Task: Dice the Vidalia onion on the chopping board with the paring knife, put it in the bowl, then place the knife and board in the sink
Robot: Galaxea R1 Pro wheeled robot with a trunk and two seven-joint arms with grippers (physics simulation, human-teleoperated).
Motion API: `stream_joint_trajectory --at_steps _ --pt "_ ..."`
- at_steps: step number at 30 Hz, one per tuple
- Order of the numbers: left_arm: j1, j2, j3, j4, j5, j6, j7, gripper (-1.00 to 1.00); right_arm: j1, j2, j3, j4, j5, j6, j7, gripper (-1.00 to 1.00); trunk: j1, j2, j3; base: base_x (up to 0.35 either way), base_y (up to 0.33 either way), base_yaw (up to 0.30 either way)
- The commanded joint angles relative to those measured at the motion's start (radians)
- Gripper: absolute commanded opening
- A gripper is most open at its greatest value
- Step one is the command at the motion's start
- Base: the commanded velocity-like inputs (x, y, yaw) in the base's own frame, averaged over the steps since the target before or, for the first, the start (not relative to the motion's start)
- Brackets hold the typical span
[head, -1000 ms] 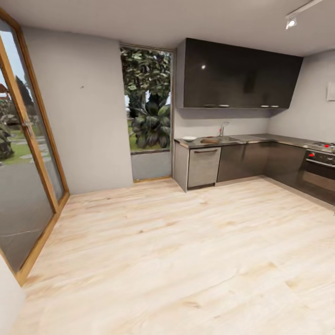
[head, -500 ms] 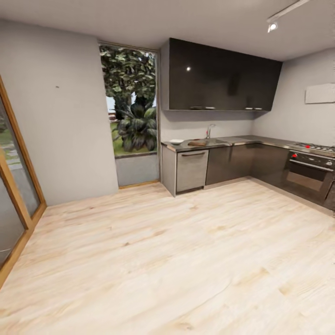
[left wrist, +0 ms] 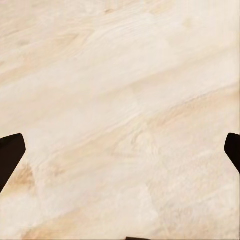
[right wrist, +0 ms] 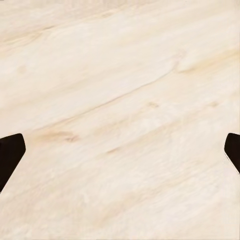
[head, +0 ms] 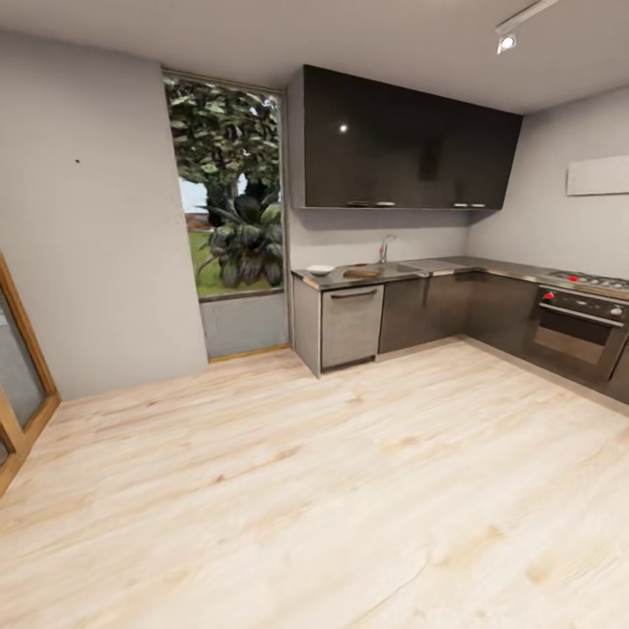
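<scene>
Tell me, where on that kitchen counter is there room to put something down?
The countertop looks bare between the sink and the stove. Its window end is crowded: the bowl, the chopping board and the tap.

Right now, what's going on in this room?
Nothing is being handled. The robot stands on the pale wood floor, across the room from the kitchen counter. A white bowl and a brown chopping board sit on it beside the tap. Both the left gripper and the right gripper hang open and empty over bare floor.

Glossy black upper cabinets [head: 406, 140], grey countertop [head: 397, 273], pale wood-grain floor [head: 332, 489].
</scene>
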Motion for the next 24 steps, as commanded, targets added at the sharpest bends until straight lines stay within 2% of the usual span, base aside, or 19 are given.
stream_joint_trajectory --at_steps 1,24 --pt "0.000 0.000 0.001 -0.001 0.000 -0.002 0.002 1.00 -0.001 0.000 0.001 0.001 0.000 -0.003 -0.004 1.00 0.001 0.000 -0.001 0.325 -0.119 -0.001" --pt "0.000 0.000 0.001 -0.001 0.000 -0.002 0.002 1.00 -0.001 0.000 0.001 0.001 0.000 -0.003 -0.004 1.00 0.001 0.000 -0.001 0.325 -0.128 0.000"
